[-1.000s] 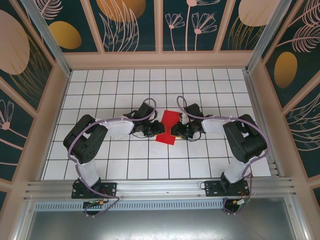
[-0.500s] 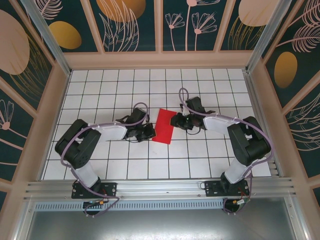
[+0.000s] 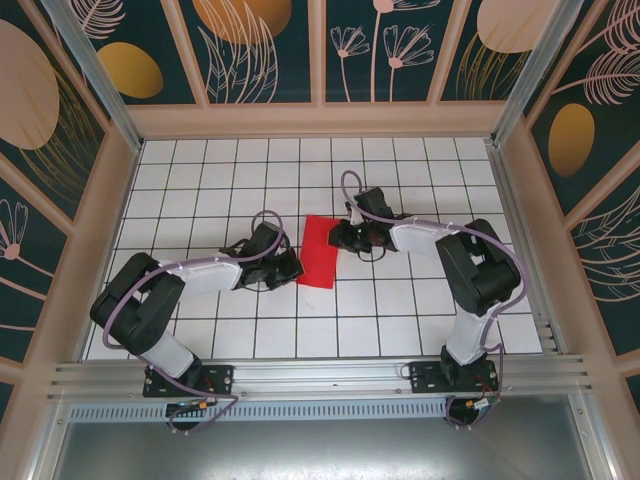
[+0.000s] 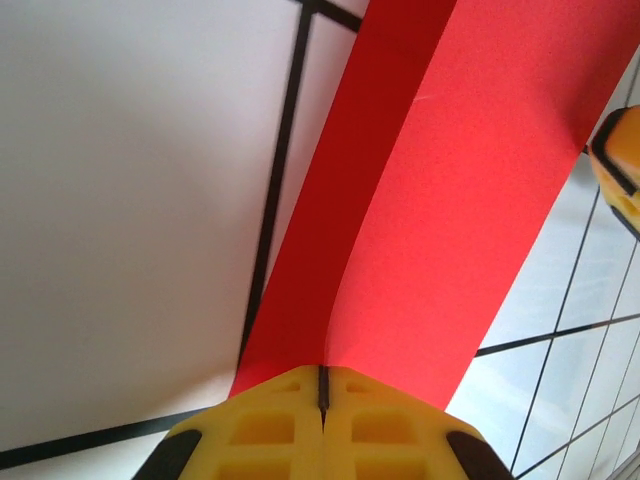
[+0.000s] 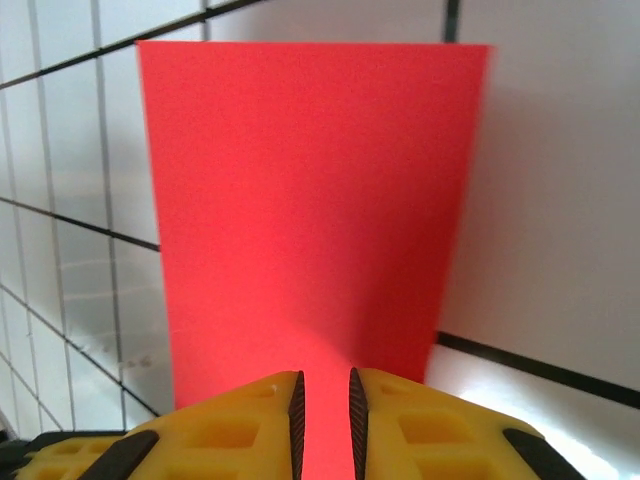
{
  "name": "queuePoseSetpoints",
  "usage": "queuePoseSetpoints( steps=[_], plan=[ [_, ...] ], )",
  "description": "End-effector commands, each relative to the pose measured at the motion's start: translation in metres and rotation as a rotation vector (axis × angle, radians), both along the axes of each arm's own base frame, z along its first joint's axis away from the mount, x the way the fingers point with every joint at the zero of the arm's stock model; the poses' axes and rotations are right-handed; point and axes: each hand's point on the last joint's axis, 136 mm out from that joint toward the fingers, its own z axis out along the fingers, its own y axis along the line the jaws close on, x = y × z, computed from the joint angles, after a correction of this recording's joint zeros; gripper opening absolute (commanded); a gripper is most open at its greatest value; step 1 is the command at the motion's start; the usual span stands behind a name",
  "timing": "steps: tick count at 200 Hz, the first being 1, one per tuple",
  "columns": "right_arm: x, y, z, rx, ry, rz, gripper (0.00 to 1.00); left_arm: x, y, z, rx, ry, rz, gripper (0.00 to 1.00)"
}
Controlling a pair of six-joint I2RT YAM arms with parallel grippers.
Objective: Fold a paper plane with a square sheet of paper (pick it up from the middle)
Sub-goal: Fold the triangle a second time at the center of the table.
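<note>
Grid table (image 3: 200, 330). The square sheet of paper (image 3: 320, 250) lies mid-table and looks folded in half, with an arm at each side, probably steadying it for creasing. The left gripper (image 4: 323, 375) is clamped fully closed on its edge, fold line running into the jaws. At the opposite edge, the right gripper (image 5: 323, 385) has jaws a slit apart astride the paper, not visibly pinching.
</note>
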Motion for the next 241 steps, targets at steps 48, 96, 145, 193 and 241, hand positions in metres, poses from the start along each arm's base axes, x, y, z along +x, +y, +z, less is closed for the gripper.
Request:
queuePoseSetpoints(
  steps=[48, 96, 145, 193, 241],
  plan=[
    [0.018, 0.003, -0.008, -0.039, 0.005, -0.031, 0.21, 0.006, -0.009, 0.015, -0.097, -0.006, 0.045, 0.07],
    [0.015, 0.006, -0.021, -0.048, 0.038, -0.012, 0.2, 0.008, -0.016, 0.02, -0.115, -0.012, 0.012, 0.17],
    [0.01, 0.002, -0.034, -0.079, 0.076, -0.004, 0.2, 0.01, -0.037, 0.041, -0.23, -0.059, -0.072, 0.31],
    [0.007, -0.003, -0.041, -0.11, 0.1, -0.01, 0.2, 0.017, -0.054, 0.059, -0.307, -0.094, -0.116, 0.38],
    [0.006, 0.0, -0.035, -0.092, 0.097, -0.005, 0.2, 0.027, -0.061, 0.055, -0.312, -0.097, -0.117, 0.48]
  ],
)
